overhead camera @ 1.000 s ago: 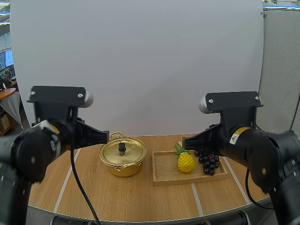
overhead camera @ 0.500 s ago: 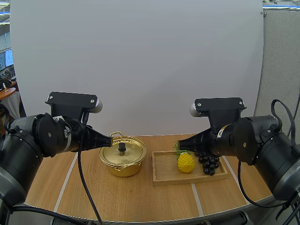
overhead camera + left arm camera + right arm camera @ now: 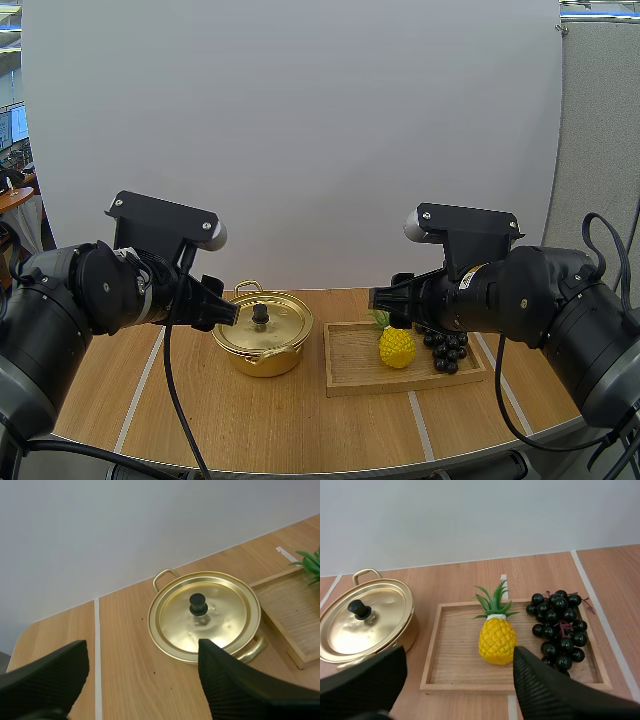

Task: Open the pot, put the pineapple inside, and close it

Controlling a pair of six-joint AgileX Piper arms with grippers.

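Pineapple sits on tray before wide-open right claw; left claw, also wide, faces lidded pot.

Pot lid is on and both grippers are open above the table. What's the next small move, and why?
Probably ease the left gripper forward and down until its open fingers straddle the black knob. The lid sits closed on the pot, the gripper hangs short of it, and the pineapple in the tray cannot go in until the lid is off.
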